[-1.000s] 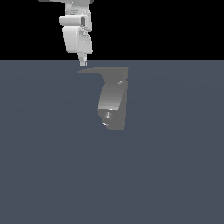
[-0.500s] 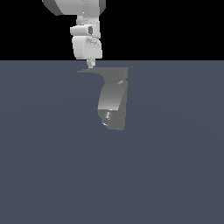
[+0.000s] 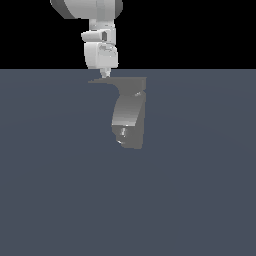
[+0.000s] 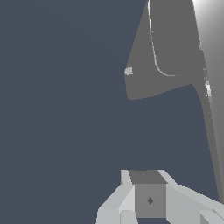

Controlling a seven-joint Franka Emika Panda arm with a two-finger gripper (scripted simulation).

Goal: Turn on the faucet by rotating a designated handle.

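1. Exterior view: the faucet (image 3: 131, 117) stands just above the frame's centre, and its handle (image 3: 107, 81) pokes out flat from the top toward that view's left, tapering to a point.
2. Your gripper (image 3: 104, 74) hangs right above the blade's outer half, its tip seeming to touch or nearly touch; you cannot tell from either view whether the fingers are parted or closed.
3. Risk: the blade is thin. If you push sideways from this high, the tip may ride over the blade and slip off, leaving the handle unturned.
4. Risk: contact near the pointed end gives leverage, but a small drift outward would likely miss it.
5. Pressing straight down would likely jam against the faucet, not rotate anything.
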